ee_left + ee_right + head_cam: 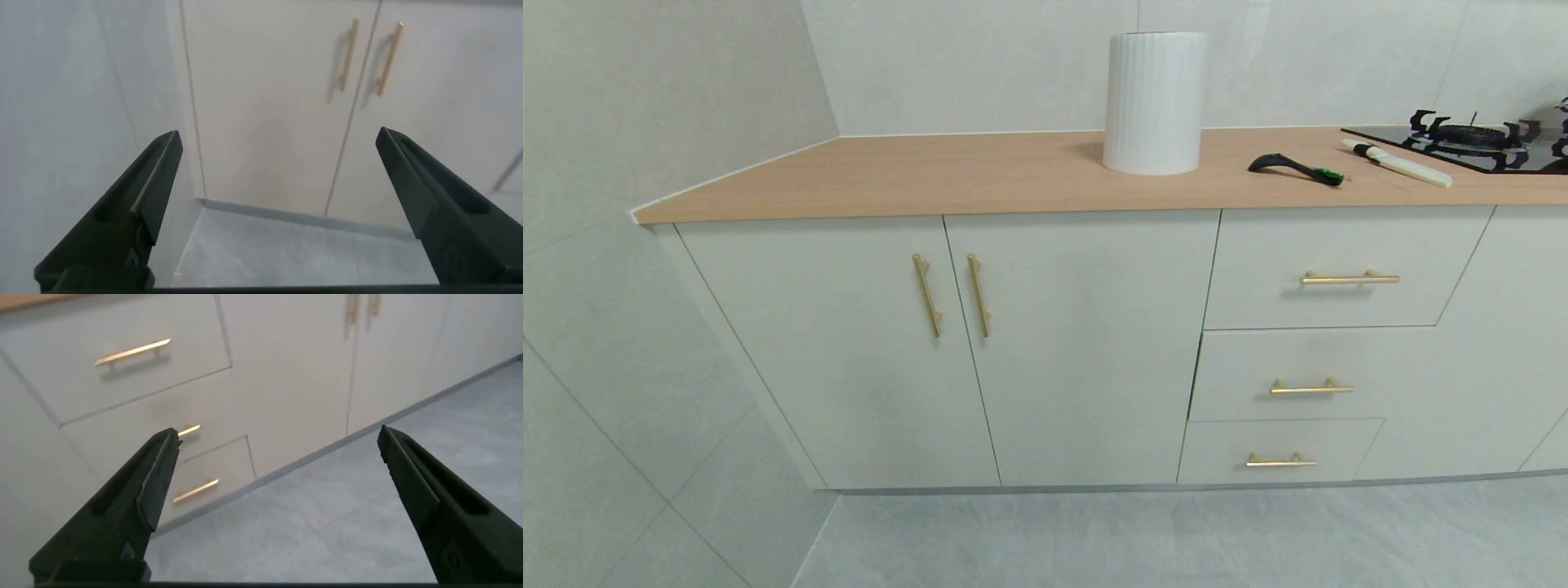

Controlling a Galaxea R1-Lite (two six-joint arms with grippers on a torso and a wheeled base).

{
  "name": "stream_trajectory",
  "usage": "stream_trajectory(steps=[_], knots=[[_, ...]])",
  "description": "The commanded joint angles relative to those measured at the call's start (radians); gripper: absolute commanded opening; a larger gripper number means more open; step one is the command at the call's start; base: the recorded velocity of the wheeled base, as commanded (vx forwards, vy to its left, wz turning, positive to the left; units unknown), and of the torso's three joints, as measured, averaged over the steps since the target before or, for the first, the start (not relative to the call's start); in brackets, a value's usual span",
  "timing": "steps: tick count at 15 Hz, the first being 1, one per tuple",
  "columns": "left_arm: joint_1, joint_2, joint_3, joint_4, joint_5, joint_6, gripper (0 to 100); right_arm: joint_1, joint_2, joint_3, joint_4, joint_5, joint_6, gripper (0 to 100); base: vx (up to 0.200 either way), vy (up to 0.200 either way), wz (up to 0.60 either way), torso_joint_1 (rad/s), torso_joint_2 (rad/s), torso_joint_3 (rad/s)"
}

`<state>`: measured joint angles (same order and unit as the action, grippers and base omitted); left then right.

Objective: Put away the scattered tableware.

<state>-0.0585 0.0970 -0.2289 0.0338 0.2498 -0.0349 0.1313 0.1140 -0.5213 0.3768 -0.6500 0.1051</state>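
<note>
Nearest the cameras, the left gripper [278, 135] hangs low in front of the cabinet, its two black wedge-shaped fingers [135, 208] spread wide with nothing between them. The right gripper [278, 433] is likewise spread wide and empty, low above the grey tiled floor [1176, 539]. The left gripper faces the pale double cabinet doors [849, 359], which are closed and carry two vertical gold bar handles [927, 294] side by side at the centre seam. The right gripper faces the stack of three pale drawers [1339, 245] to the right of the doors; each drawer is closed and bears one horizontal gold bar handle [1312, 388]. Above the cabinet front runs the light brown wooden countertop [931, 175], on which all the task's items lie, well apart from both grippers. A tall white ribbed cylindrical holder [1154, 102] stands upright toward the back of the countertop, above the right-hand door. To its right, clear of it, a black-handled utensil with a green tip [1294, 169] lies flat on the wood. Close beside that, without touching it, a long cream-coloured knife [1398, 163] lies at a slant, one end near the corner of the black glass hob [1478, 155] at the countertop's far right. Black pan supports [1470, 131] sit on the hob. Farthest back, a pale grey tiled wall [972, 65] rises behind the countertop and turns the corner on the left side.
</note>
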Motion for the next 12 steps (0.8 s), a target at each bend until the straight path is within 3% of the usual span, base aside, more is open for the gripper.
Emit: stream_trajectory(steps=[1, 2, 5, 7, 10, 11, 12], knots=[[0.037, -0.051, 0.017, 0.003, -0.006, -0.002, 100, -0.059, -0.017, 0.000, 0.004, 0.003, -0.007, 100, 0.000, 0.000, 0.00, 0.000, 0.00, 0.000], [0.066, -0.092, 0.045, 0.006, -0.003, -0.003, 100, -0.148, -0.028, 0.044, 0.005, 0.039, -0.030, 100, 0.000, 0.000, 0.00, 0.000, 0.00, 0.000], [0.065, -0.095, 0.171, -0.029, -0.012, -0.010, 100, -0.130, -0.114, 0.122, 0.002, 0.109, -0.035, 100, 0.000, 0.000, 0.00, 0.000, 0.00, 0.000], [0.065, -0.095, 0.229, -0.078, -0.063, -0.014, 100, -0.130, -0.113, 0.201, -0.024, 0.208, -0.033, 100, 0.000, 0.000, 0.00, 0.000, 0.00, 0.000], [0.065, -0.095, 0.229, -0.074, -0.090, -0.023, 100, -0.130, -0.113, 0.360, -0.242, 0.397, -0.050, 100, 0.000, 0.000, 0.00, 0.000, 0.00, 0.000], [0.065, -0.095, 0.229, -0.074, -0.101, -0.020, 100, -0.130, -0.113, 0.376, -0.263, 0.414, -0.059, 100, 0.000, 0.000, 0.00, 0.000, 0.00, 0.000], [0.065, -0.095, 0.229, -0.054, -0.172, 0.018, 100, -0.130, -0.113, 0.477, -0.369, 0.501, -0.090, 100, 0.000, 0.000, 0.00, 0.000, 0.00, 0.000]])
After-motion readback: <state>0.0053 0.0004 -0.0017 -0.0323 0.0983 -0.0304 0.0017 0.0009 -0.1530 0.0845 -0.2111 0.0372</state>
